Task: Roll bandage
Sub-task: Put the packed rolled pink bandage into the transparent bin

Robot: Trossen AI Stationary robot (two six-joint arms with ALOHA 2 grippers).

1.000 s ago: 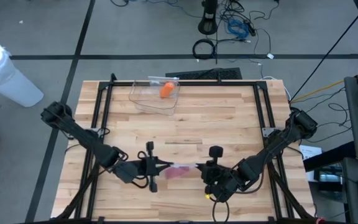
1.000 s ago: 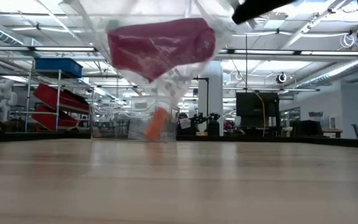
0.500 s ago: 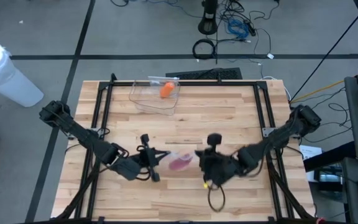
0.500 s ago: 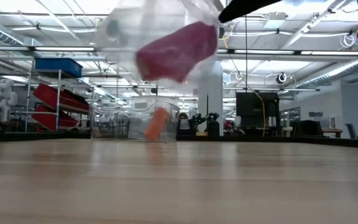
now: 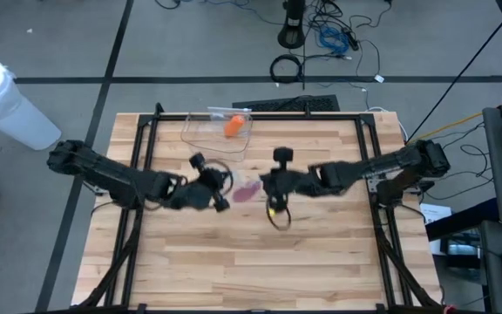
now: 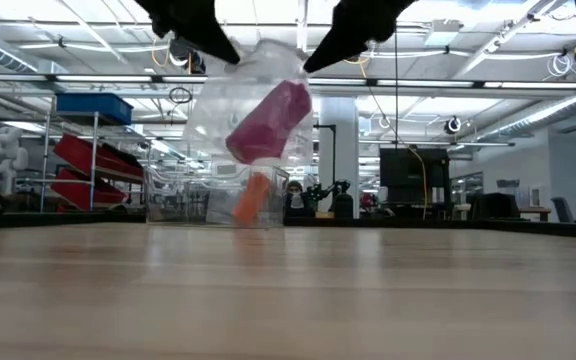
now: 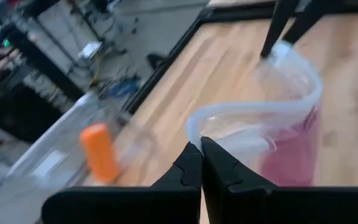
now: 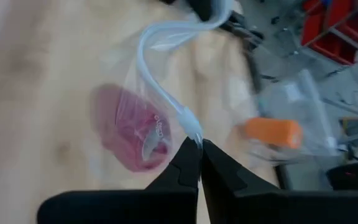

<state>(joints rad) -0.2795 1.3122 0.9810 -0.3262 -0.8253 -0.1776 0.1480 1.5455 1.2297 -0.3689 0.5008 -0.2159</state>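
A clear plastic zip bag (image 6: 253, 105) with a magenta bandage roll (image 6: 268, 122) inside hangs above the middle of the table (image 5: 321, 253). My left gripper (image 5: 223, 188) is shut on the bag's mouth from the left. My right gripper (image 5: 265, 185) is shut on it from the right. The roll (image 7: 291, 155) lies slanted in the bag's lower part. An orange roll (image 5: 233, 126) rests in a clear container (image 5: 207, 139) at the table's far edge. My left gripper pinches the bag's thick mouth rim (image 7: 194, 132) between its two shut fingers, coming from the table's left and slanting down. The bag hangs below, clear of the table, its mouth bowed open. My right gripper pinches the opposite stretch of the mouth rim (image 8: 191, 127) between its shut fingers, coming from the table's right and slanting down. The bag with the roll (image 8: 132, 134) hangs below the fingers, clear of the table.
A black frame (image 5: 142, 148) runs around the table top along its left, far and right sides. The clear container (image 6: 218, 195) with the orange roll (image 6: 253, 198) stands behind the bag. Bare wood lies toward the near edge.
Both grippers have carried the bag from near the front edge toward the far edge and have come closer together. The bag's mouth has bowed open between them, and the roll inside has tipped from lying level to slanting.
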